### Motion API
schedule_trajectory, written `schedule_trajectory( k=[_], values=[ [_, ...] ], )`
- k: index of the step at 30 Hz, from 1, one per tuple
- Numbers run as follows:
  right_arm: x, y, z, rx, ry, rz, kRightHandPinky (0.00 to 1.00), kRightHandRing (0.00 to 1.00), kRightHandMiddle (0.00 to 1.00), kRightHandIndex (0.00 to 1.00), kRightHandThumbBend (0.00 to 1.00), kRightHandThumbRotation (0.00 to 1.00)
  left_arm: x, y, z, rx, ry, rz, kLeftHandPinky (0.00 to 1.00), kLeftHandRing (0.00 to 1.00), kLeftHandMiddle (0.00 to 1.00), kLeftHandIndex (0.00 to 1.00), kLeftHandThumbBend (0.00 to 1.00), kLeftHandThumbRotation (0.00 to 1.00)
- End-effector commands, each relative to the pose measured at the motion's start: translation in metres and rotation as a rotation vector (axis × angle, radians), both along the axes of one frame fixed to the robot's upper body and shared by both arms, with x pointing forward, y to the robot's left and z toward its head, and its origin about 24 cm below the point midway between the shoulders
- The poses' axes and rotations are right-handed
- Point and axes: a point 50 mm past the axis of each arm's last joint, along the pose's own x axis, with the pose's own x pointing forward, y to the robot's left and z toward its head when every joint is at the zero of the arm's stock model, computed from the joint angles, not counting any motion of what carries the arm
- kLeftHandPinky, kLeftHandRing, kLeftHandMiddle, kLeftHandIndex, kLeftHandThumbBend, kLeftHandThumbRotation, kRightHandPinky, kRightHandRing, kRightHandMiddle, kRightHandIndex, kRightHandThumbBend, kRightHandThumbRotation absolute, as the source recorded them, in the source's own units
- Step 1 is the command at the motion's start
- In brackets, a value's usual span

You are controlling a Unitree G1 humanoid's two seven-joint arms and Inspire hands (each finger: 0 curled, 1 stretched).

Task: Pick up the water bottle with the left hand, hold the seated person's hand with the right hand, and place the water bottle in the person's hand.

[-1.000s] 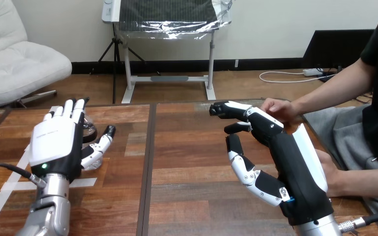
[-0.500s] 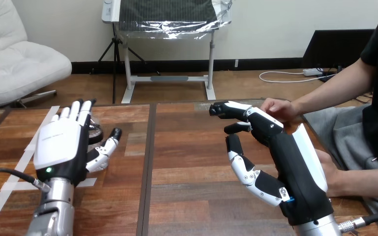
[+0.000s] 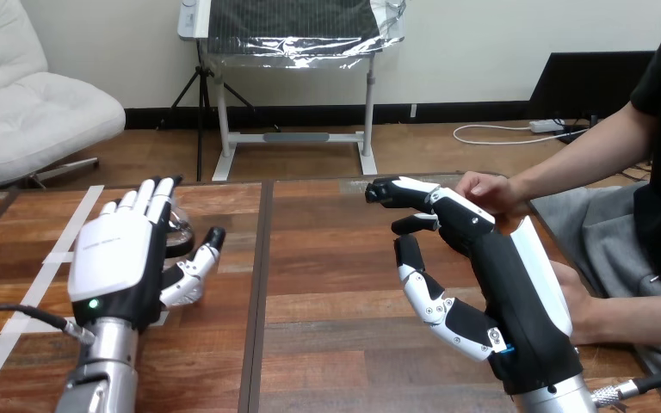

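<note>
My left hand [image 3: 116, 258] is raised over the table's left part, back toward me, open with straight fingers and the thumb spread to the right. The water bottle [image 3: 181, 229] is mostly hidden behind it; a clear piece with a dark part shows between the fingers and thumb. My right hand [image 3: 508, 284] stands edge-on at the right, open, fingers loosely bent and pointing away, thumb apart. The person's hand [image 3: 486, 190] rests on the table just behind those fingers; I cannot tell if they touch. The person's other hand [image 3: 582, 303] lies right of my right palm.
The wooden table [image 3: 327, 258] has a dark seam [image 3: 258, 284] down its middle, between my two hands. White tape strips [image 3: 56, 254] run across its left part. The person's forearm [image 3: 585, 159] reaches in from the upper right.
My left hand has shifted to the right and slightly back, staying open, with the bottle behind it. My right hand and the person's hands have not moved.
</note>
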Motion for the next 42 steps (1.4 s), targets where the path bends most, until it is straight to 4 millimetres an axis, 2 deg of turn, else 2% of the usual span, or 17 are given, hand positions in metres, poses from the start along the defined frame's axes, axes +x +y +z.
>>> schedule_trajectory(
  k=[1,42],
  values=[
    [0.010,0.002,0.016,0.012,-0.084,0.010,0.66,0.78,0.80,0.72,0.06,0.00,0.000,-0.009,0.010,-0.001,-0.039,-0.039,0.92,0.94,0.95,0.94,0.50,1.00],
    [0.013,0.003,0.017,0.023,-0.081,0.023,0.68,0.80,0.80,0.71,0.06,0.00,-0.032,-0.020,0.021,0.041,-0.063,-0.091,0.93,0.93,0.95,0.95,0.51,1.00]
  ],
)
